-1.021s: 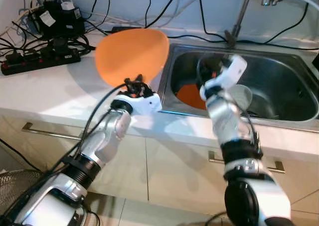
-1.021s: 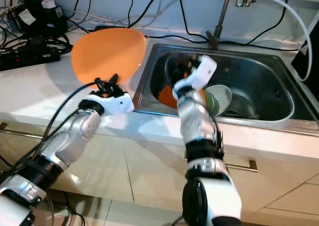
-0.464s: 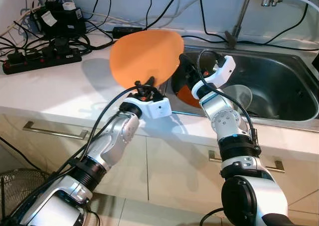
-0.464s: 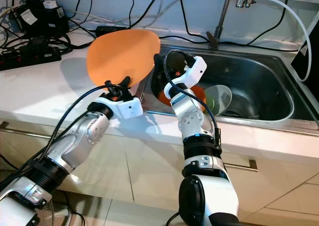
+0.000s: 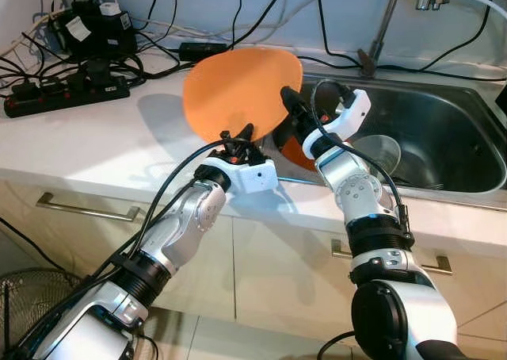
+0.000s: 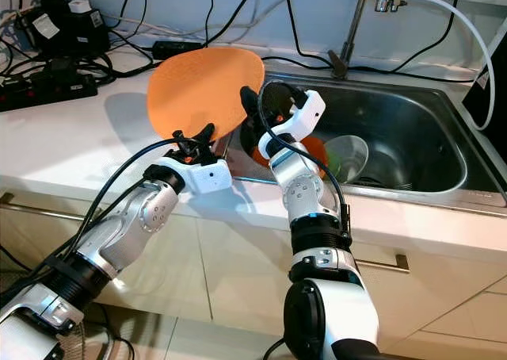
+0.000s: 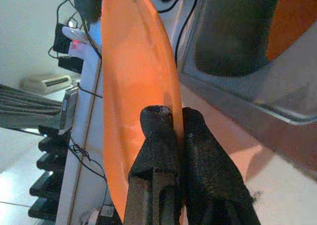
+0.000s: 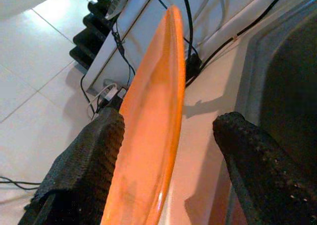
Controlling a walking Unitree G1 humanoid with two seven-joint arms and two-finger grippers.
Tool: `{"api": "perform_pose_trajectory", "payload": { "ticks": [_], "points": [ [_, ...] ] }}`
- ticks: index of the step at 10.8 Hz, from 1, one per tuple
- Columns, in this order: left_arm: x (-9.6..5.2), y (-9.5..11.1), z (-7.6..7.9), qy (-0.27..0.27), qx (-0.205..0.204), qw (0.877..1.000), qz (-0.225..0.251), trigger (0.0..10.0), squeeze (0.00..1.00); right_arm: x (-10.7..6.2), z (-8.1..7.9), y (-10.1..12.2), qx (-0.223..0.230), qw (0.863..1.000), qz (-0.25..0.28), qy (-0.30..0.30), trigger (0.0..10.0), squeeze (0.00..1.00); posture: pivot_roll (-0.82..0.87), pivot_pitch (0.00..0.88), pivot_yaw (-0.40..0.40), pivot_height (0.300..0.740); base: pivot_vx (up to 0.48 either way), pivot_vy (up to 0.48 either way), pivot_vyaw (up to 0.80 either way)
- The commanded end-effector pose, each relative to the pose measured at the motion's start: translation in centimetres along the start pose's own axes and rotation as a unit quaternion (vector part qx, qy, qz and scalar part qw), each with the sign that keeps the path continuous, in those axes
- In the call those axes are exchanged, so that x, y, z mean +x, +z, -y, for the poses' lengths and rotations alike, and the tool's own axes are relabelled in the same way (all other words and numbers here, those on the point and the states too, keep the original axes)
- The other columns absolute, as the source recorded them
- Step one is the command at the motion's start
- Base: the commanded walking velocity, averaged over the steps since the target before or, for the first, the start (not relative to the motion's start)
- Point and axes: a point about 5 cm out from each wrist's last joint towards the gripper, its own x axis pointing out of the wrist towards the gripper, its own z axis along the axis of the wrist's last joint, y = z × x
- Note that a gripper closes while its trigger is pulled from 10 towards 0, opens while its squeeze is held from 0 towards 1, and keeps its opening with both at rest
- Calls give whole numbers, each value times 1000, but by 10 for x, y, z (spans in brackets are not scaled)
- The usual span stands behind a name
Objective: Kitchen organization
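A large orange plate (image 5: 238, 90) stands on edge above the white counter, just left of the sink (image 5: 444, 98). My left gripper (image 5: 238, 134) is shut on its lower rim; in the left wrist view both fingers pinch the orange plate (image 7: 133, 86). My right gripper (image 5: 289, 106) reaches from the sink side and is open. In the right wrist view its fingers (image 8: 84, 170) straddle the rim of the orange plate (image 8: 148, 136) without closing on it.
The sink holds a second orange dish (image 5: 301, 150) and a pale bowl (image 5: 379, 150), with the faucet (image 5: 380, 27) behind. A power strip (image 5: 63, 98), a black box and tangled cables crowd the counter's back left. Cabinet handles (image 5: 83, 209) run below the counter edge.
The left arm has carried the plate to the right, toward the sink. The right gripper moved sideways from above the sink and now straddles the plate's right rim.
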Motion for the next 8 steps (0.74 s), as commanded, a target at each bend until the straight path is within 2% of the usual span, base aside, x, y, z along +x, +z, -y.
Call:
{"api": "perform_pose_trajectory", "payload": {
  "ticks": [1, 3, 4, 5, 8],
  "points": [
    [0, 11, -5, 11, 7, 1000, 27, 10000, 0, 4, -9, 3, -4, 1000, -1, 17, 10000, 0, 241, 0, -40, 740, 0, 0, 0],
    [-2, 13, -3, 4, 7, 999, 35, 10000, 0, 5, -8, 4, -11, 1000, 0, 14, 10000, 0, 243, 0, -42, 740, 0, 0, 0],
    [-3, 13, -2, 2, 8, 999, 36, 10000, 0, 5, -8, 6, -12, 1000, 3, 14, 8863, 0, 244, 0, -42, 740, 0, 0, 0],
    [-4, 12, -3, 2, 8, 999, 36, 10000, 0, 6, -8, 7, -12, 1000, 6, 11, 0, 0, 243, 0, -43, 740, 0, 0, 0],
    [-4, 12, -1, -7, 12, 999, 38, 10000, 0, 6, -4, 10, -18, 1000, 9, 1, 0, 0, 242, 0, -44, 740, 0, 0, 0]
  ]
}}
